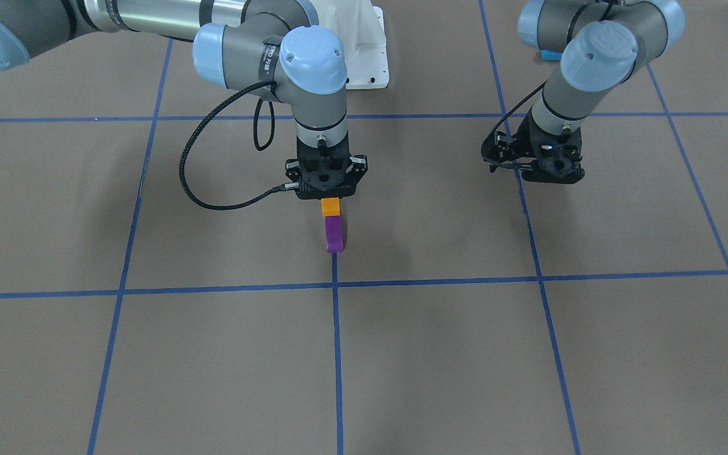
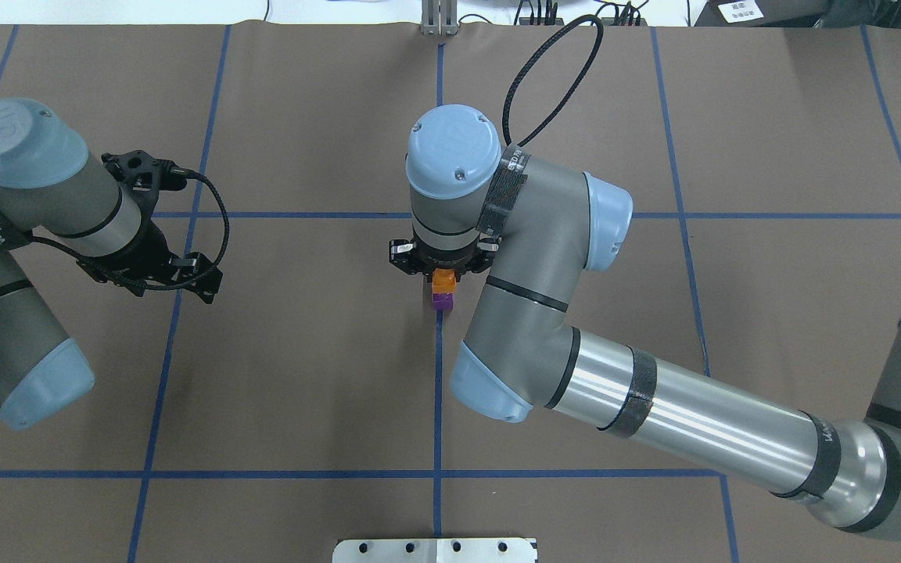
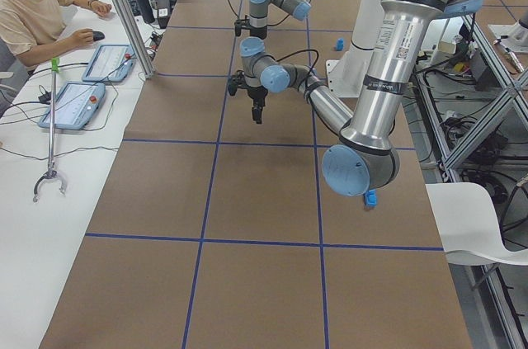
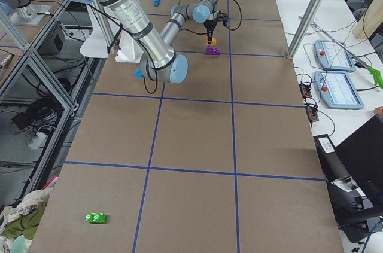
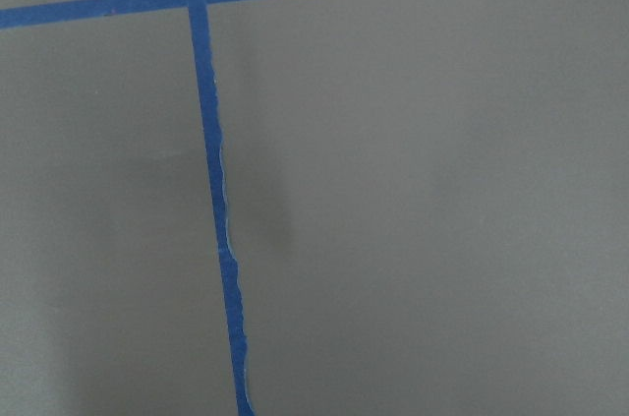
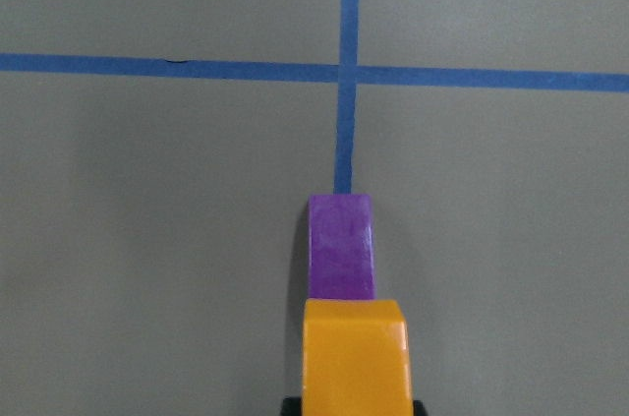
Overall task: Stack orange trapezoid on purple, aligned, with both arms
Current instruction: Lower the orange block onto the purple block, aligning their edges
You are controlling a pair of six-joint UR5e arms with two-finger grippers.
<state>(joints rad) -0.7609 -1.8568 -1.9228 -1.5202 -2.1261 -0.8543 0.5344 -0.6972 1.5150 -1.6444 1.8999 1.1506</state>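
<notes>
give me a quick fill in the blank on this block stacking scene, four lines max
1. The pincer gripping the orange trapezoid belongs to the ____ arm.
2. The block lying on the table is ____ in colour.
3. The arm off to the side, away from both blocks, is the ____ one.
4. The tape lines crossing the table are ____.

Missing words: right; purple; left; blue

Blue tape lines (image 1: 339,354) grid the brown table (image 1: 212,366); a white desk (image 3: 41,266) with tablets (image 3: 73,104) flanks it.
</notes>
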